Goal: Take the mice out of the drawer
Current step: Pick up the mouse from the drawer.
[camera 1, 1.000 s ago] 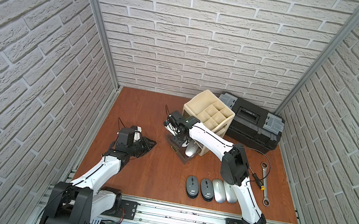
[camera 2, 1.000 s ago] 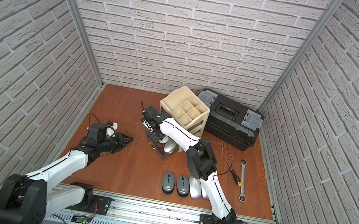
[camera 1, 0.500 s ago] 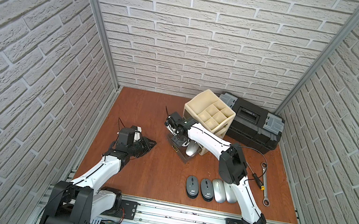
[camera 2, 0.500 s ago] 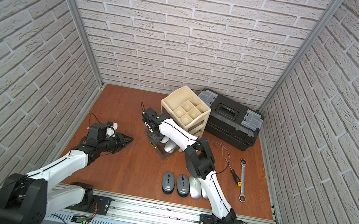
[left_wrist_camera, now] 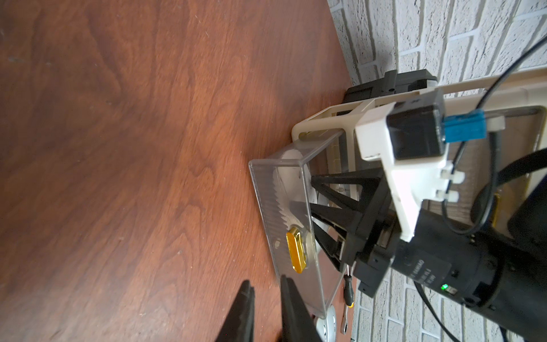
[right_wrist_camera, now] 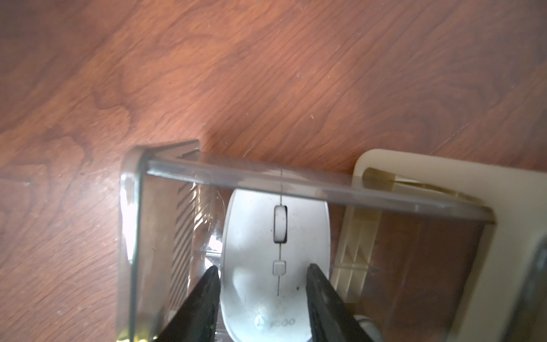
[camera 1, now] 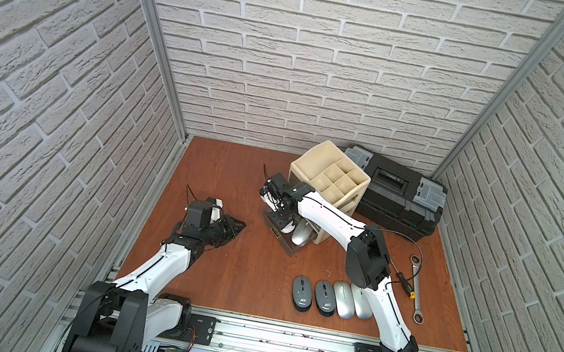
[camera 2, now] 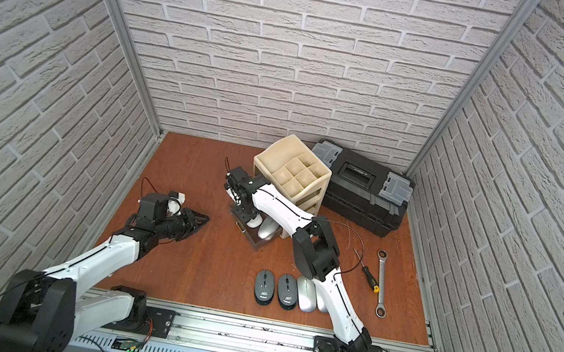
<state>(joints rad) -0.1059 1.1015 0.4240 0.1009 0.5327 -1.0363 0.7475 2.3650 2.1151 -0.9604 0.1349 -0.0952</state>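
Right wrist view, Lena asks: why do the right jaws straddle the white mouse [right_wrist_camera: 275, 251] across its width?

Tom: It lies lengthwise in the clear drawer [right_wrist_camera: 207, 169], so only its narrow flanks fit between them. They stand parted, one close against each side. I cannot tell whether they pinch it yet.

Lena: And the silver mouse [camera 1: 301, 233]?

Tom: It is just beside the jaws, in the same drawer, right up against the white one. I judge it goes out last.

Lena: The other four?

Tom: Two dark grey mice [camera 1: 302, 292] and two more silver mice [camera 1: 344, 299] lie in a row on the desk [camera 1: 233, 176], nearer its front edge than the jaws. They are probably lined up there to keep the drawer's front free.

Lena: The left jaws?

Tom: They are drawn nearly together on nothing. The drawer's gold handle [left_wrist_camera: 296, 251] lies ahead of them, apart. Likely they wait out of the way.
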